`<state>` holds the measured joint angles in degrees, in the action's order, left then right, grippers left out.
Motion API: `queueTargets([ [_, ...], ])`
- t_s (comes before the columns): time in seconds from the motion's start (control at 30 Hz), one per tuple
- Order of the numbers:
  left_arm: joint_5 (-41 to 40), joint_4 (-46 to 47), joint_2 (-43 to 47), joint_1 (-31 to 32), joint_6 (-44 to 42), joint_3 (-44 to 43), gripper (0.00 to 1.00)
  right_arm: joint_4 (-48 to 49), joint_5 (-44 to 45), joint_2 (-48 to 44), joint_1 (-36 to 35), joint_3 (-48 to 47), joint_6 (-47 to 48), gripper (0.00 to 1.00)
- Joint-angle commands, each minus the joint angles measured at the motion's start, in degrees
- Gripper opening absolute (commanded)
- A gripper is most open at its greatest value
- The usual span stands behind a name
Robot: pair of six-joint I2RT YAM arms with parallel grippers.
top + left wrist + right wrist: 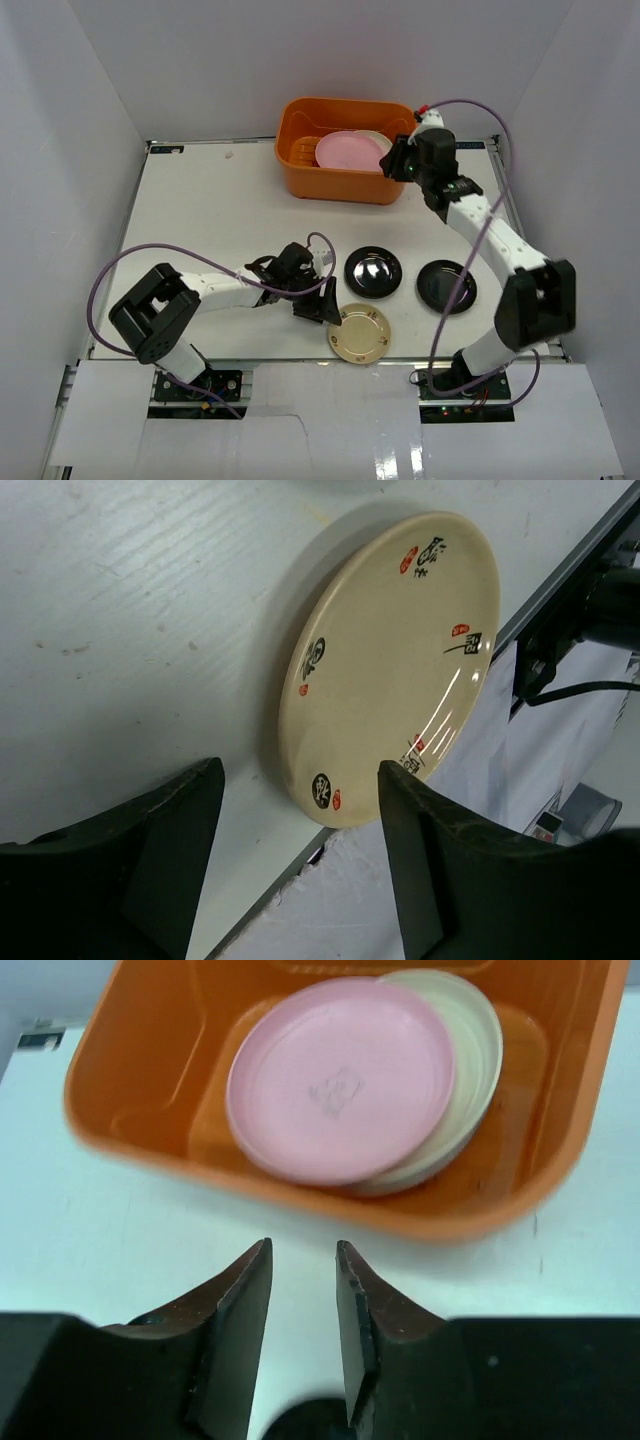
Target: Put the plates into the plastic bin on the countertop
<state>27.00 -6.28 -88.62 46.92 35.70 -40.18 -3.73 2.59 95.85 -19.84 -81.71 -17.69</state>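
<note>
Farthest from the plastic bin (340,185), a patterned cream plate (360,332) is laid flat on the countertop (200,220), with the left gripper (300,770) spread wide just beside it, empty. Nearer the bin, two black plates (373,272) are laid. Just right of the bin, the right gripper (303,1250) is held slightly parted, empty. Inside, a pink plate (340,1075) is stacked on a pale plate (465,1050).

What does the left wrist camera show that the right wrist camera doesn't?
Only the left wrist view shows a patterned cream plate lying flat near the edge of the countertop, just ahead of the left gripper. Only the right wrist view shows the orange bin, holding a pink plate that rests on a pale plate, beyond the right gripper. Both show white countertop and that arm's own gripper, open and empty.
</note>
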Motion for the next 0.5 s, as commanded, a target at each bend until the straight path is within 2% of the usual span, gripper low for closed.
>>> queueTargets([
  [0.0,2.5,0.0,-1.4,1.2,-2.3,-1.1,0.72,8.4,-7.9,-12.6,0.3,17.2,-4.6,0.37],
  [0.03,2.7,-0.1,-2.0,1.3,-2.5,-1.0,0.69,8.4,-8.0,-16.5,0.3,24.5,-5.0,0.22],
  [0.07,2.9,-0.2,-2.2,1.5,-2.7,-1.0,0.68,8.3,-8.1,-18.2,0.3,27.8,-5.2,0.16],
  [0.13,2.8,-0.4,-3.0,1.9,-3.0,-0.9,0.67,7.2,-9.5,-21.7,0.4,35.1,-4.9,0.14],
  [0.2,2.8,-0.6,-3.8,2.3,-3.3,-1.0,0.66,5.8,-10.3,-23.0,0.5,38.6,-4.3,0.21],
  [0.23,2.8,-0.6,-4.5,2.5,-3.3,-1.1,0.64,5.4,-11.1,-23.7,1.0,41.8,-4.3,0.36],
  [0.33,1.7,-0.7,-5.6,3.0,-3.1,-1.0,0.59,5.7,-12.7,-23.9,2.5,45.4,-4.5,0.52],
  [0.43,-0.3,-0.7,-6.7,3.2,-2.6,-0.8,0.46,6.0,-13.1,-22.6,4.1,47.2,-4.0,0.56],
  [0.47,-0.9,-0.7,-7.1,3.2,-2.5,-0.6,0.35,6.1,-12.2,-22.0,4.3,47.3,-3.9,0.56],
])
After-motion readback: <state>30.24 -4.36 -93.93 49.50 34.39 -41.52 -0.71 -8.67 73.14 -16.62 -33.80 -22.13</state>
